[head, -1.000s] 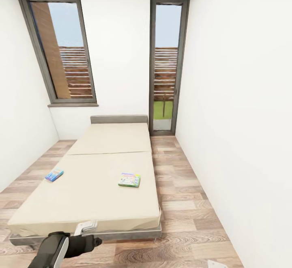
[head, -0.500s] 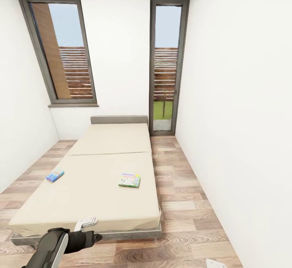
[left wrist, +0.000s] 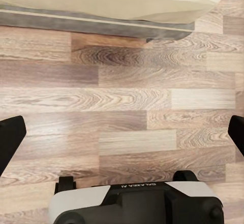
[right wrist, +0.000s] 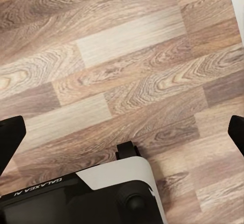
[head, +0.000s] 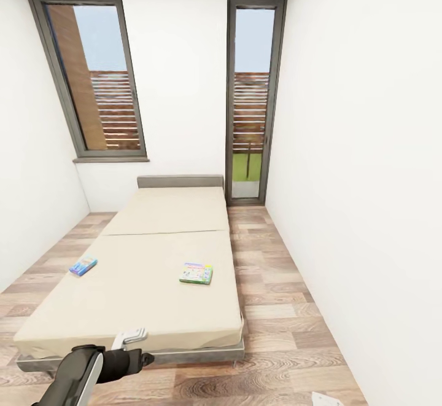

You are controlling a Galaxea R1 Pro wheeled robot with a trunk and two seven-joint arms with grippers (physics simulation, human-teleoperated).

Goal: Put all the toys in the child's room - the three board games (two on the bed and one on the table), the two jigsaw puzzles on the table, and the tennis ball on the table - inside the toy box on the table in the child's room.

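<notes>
2 board games lie flat on the bed: small blue box near its left edge, pale green box toward the right. Your left gripper and right gripper are both spread wide, empty, over floor. Risk: thin boxes on soft mattress may slide or sink under the fingers if you close too shallow.

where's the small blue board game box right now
In the head view the small blue board game box lies flat on the beige mattress of the bed, near its left edge, apart from the pale green board game box lying further right.
</notes>
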